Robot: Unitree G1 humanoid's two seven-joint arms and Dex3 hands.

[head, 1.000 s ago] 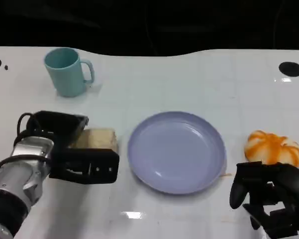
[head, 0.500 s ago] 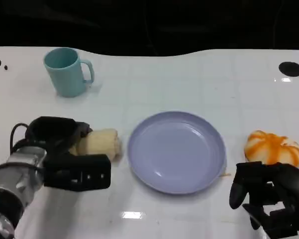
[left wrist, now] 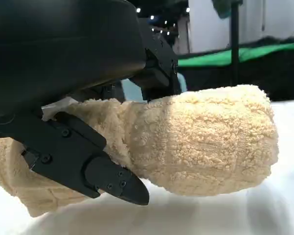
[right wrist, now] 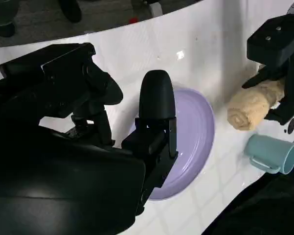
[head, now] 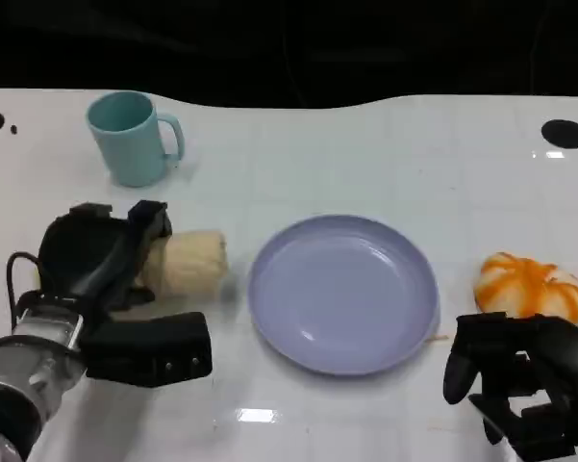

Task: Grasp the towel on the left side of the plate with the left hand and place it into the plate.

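Note:
A cream towel (head: pixel 190 266), bunched into a roll, sits left of the lavender plate (head: pixel 341 294). My left hand (head: pixel 104 258) grips its left end, with fingers wrapped over and under it. In the left wrist view the towel (left wrist: pixel 210 142) juts out past the black fingers (left wrist: pixel 88 161) and casts a shadow on the table just below. The right wrist view shows the towel (right wrist: pixel 252 105) beside the plate (right wrist: pixel 198 122), held by the left hand (right wrist: pixel 279 44). My right hand (head: pixel 519 385) hovers over the table's near right with its fingers curled and holds nothing.
A teal mug (head: pixel 130 135) stands at the back left, and an orange-and-white round object (head: pixel 529 284) lies right of the plate. The white table (head: pixel 365 154) ends in a dark edge at the back.
The left hand has closed around the towel and turned, raising its end a little. The right hand has not moved.

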